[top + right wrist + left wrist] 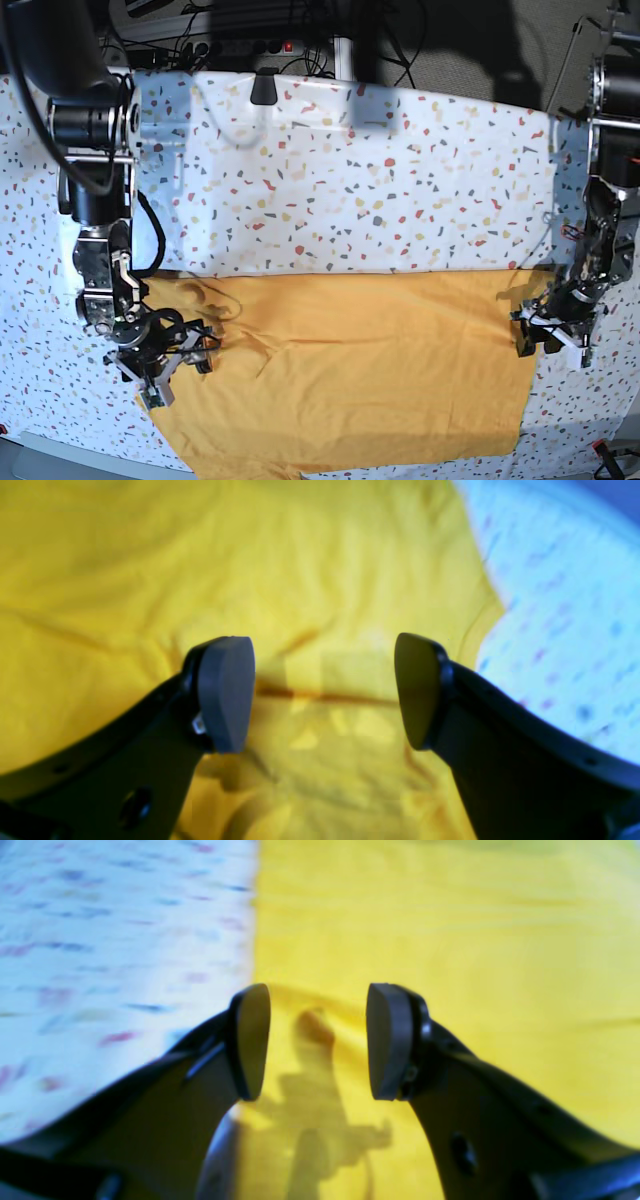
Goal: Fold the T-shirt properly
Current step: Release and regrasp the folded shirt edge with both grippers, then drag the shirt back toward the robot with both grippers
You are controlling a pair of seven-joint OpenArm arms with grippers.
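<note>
The mustard-yellow T-shirt (350,370) lies spread flat on the table's near half, with a straight folded edge along its top. No heart mark shows. My left gripper (550,346) is open, low over the shirt's right edge. In the left wrist view (317,1040) its jaws straddle yellow cloth (450,965) just inside that edge and hold nothing. My right gripper (180,372) is open over the shirt's left edge. In the right wrist view (322,692) its jaws stand apart above wrinkled cloth (150,580) and a crease, and are empty.
The table wears a white speckled cloth (350,180), also seen in the left wrist view (100,940) and the right wrist view (575,605). A black clamp (264,88) and cables sit at the far edge. The shirt's bottom reaches the table's front edge.
</note>
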